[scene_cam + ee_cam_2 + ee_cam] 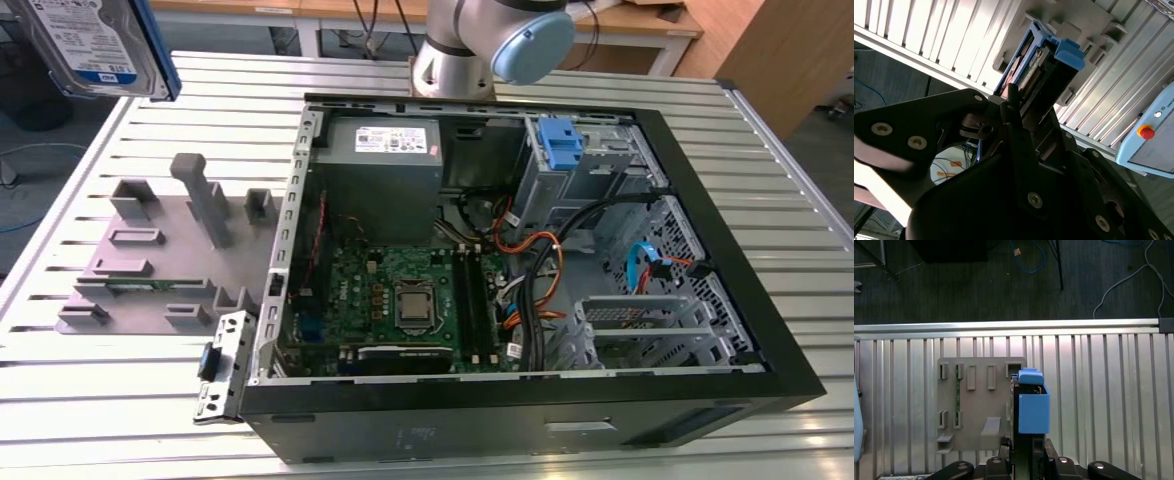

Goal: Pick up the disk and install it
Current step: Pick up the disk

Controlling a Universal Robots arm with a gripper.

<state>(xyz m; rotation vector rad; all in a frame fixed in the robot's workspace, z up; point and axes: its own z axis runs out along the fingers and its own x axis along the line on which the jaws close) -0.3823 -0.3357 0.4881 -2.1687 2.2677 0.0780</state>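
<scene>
Hand, black-bodied, pinching the disk, whose blue carrier frame points away from the wrist; the disk hangs in the air, touching nothing else. Directly below the hand lies a grey fixture plate on the slatted aluminium surface; the open computer case stands well off to one side of the hand. Carrying is judged to want a firm, square grip and enough height to clear the case wall and loose cables. Beyond the surface's edge: dark floor with trailing leads.
</scene>
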